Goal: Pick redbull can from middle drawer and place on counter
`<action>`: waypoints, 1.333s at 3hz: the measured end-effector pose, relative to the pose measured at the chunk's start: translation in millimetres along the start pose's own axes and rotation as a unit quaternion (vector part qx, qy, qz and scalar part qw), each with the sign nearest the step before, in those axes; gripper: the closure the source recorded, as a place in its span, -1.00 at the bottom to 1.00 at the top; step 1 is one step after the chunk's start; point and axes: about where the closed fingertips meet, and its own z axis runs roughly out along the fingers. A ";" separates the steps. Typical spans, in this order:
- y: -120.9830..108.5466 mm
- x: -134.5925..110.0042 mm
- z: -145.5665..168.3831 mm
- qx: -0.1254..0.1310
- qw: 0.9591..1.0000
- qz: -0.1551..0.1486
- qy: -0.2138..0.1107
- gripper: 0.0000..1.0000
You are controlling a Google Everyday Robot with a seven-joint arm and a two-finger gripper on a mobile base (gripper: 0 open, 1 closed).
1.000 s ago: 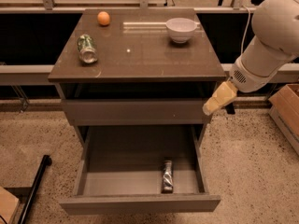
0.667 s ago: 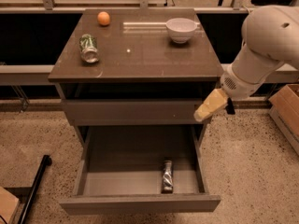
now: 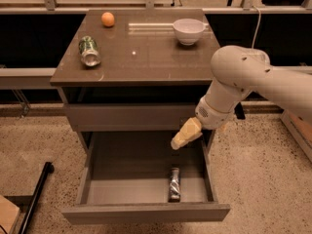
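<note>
The redbull can (image 3: 174, 184) lies on its side on the bare floor of the open middle drawer (image 3: 146, 211), near the front right. My gripper (image 3: 181, 136), with pale yellowish fingers, hangs over the drawer's right part, above and slightly behind the can, apart from it. The white arm reaches in from the right. The counter (image 3: 146, 57) is the glossy brown slab on top of the cabinet.
On the counter a green can (image 3: 89, 51) lies on its side at the left, an orange (image 3: 107, 19) sits at the back left and a white bowl (image 3: 188, 30) at the back right. A shut drawer front (image 3: 126, 117) sits above. A black pole (image 3: 36, 199) leans at the lower left.
My arm has swung left and down, bringing the gripper from beside the cabinet's right edge to above the open drawer. The can has not moved.
</note>
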 end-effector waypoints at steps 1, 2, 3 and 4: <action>15.3 -8.4 52.4 0.014 0.999 0.017 0.026 -1.00; 20.5 -17.9 104.0 0.046 0.997 0.043 0.054 -1.00; 20.6 -24.2 163.3 0.061 0.991 0.076 0.093 -1.00; 21.0 -20.9 174.7 0.058 0.989 0.083 0.103 -1.00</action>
